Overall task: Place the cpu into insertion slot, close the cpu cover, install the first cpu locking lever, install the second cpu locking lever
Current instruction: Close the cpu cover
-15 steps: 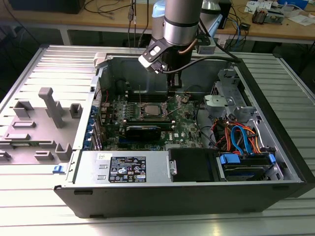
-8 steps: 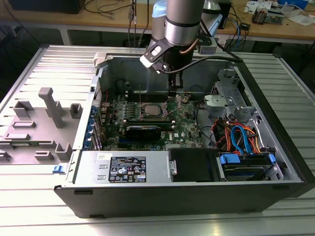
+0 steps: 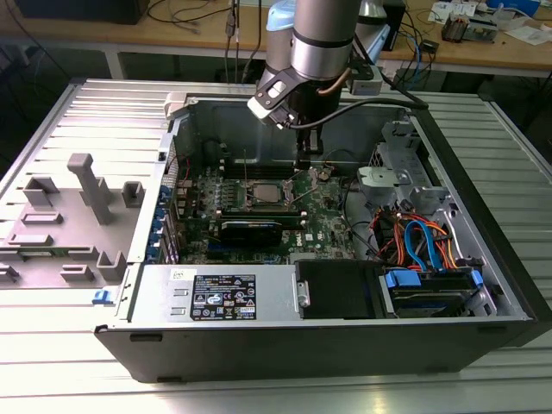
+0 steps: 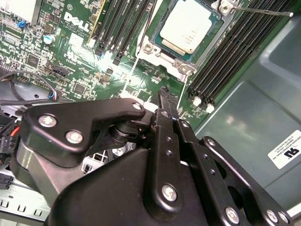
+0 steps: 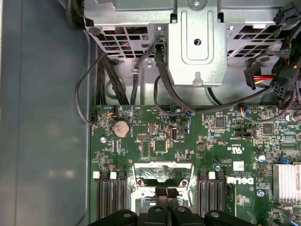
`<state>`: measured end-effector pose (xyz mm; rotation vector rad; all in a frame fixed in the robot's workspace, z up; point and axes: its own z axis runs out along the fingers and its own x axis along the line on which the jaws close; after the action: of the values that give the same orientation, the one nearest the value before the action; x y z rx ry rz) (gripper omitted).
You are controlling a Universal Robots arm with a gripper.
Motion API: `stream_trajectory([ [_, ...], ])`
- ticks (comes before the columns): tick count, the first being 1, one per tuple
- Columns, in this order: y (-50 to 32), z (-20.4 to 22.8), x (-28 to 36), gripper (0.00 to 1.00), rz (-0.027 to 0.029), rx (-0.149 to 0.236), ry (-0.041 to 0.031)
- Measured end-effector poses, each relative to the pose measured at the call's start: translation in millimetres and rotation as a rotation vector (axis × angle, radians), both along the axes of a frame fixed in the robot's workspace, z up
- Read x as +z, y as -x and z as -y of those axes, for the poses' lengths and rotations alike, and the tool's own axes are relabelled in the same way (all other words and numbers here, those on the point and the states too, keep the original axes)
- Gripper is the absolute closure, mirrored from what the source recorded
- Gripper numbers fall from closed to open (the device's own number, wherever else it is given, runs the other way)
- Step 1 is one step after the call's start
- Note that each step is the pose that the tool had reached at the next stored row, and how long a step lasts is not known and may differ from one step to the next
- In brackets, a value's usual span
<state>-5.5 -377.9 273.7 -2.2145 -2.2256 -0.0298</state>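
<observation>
The cpu (image 4: 186, 26), a flat silvery square, lies in the insertion slot (image 3: 263, 195) on the green motherboard. The cpu cover (image 4: 162, 55), a thin silvery frame, stands open, swung up away from the chip. A thin lever rod (image 4: 263, 10) sticks out free past one corner of the socket, and another thin rod (image 3: 244, 164) stands up beside it. My gripper (image 3: 309, 164) hangs just above the board on the exterior view's right of the socket. Its black fingers (image 4: 164, 117) are shut with nothing between them. In the first wrist view my gripper (image 5: 167, 207) hides part of the socket.
Long black memory slots (image 4: 225, 56) flank the socket on both sides. A metal drive cage (image 5: 195, 42) and loose black cables (image 5: 94, 84) sit beyond the board. The case walls, a power supply (image 3: 216, 297) and coloured cable bundles (image 3: 423, 241) surround it. A grey fixture (image 3: 86, 190) stands outside.
</observation>
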Motion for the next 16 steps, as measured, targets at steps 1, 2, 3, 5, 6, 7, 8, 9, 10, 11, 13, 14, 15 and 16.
stream_trajectory([
  [1, -0.1, 0.0, 0.0, 0.89, 0.0, 0.0, 0.0],
  [2, -0.3, 0.0, 0.0, 0.89, 0.0, 0.0, 0.0],
  [3, -0.5, 0.0, 0.0, 0.89, 0.0, 0.0, 0.0],
  [5, -1.7, 0.0, 0.0, 0.89, 0.0, 0.0, 0.0],
  [6, -1.8, 0.0, 0.0, 0.89, 0.0, 0.0, 0.0],
  [7, -1.8, 0.0, 0.0, 0.89, 0.0, 0.0, 0.0],
  [8, -1.9, 0.0, 0.0, 0.89, 0.0, 0.0, -0.0001],
  [9, -1.9, 0.0, 0.0, 0.89, 0.0, 0.0, 0.0],
  [10, -1.9, 0.0, 0.0, 0.89, 0.0, 0.0, 0.0],
  [11, -2.0, 0.0, 0.0, 0.89, 0.0, 0.0, 0.0],
  [13, -2.0, 0.0, 0.0, 0.89, 0.0, 0.0, 0.0],
  [14, -2.1, 0.0, 0.0, 0.89, 0.0, 0.0, 0.0],
  [15, -2.1, 0.0, 0.0, 0.89, 0.0, 0.0, 0.0],
  [16, -3.0, 0.0, 0.0, 0.89, 0.0, 0.0, 0.0],
])
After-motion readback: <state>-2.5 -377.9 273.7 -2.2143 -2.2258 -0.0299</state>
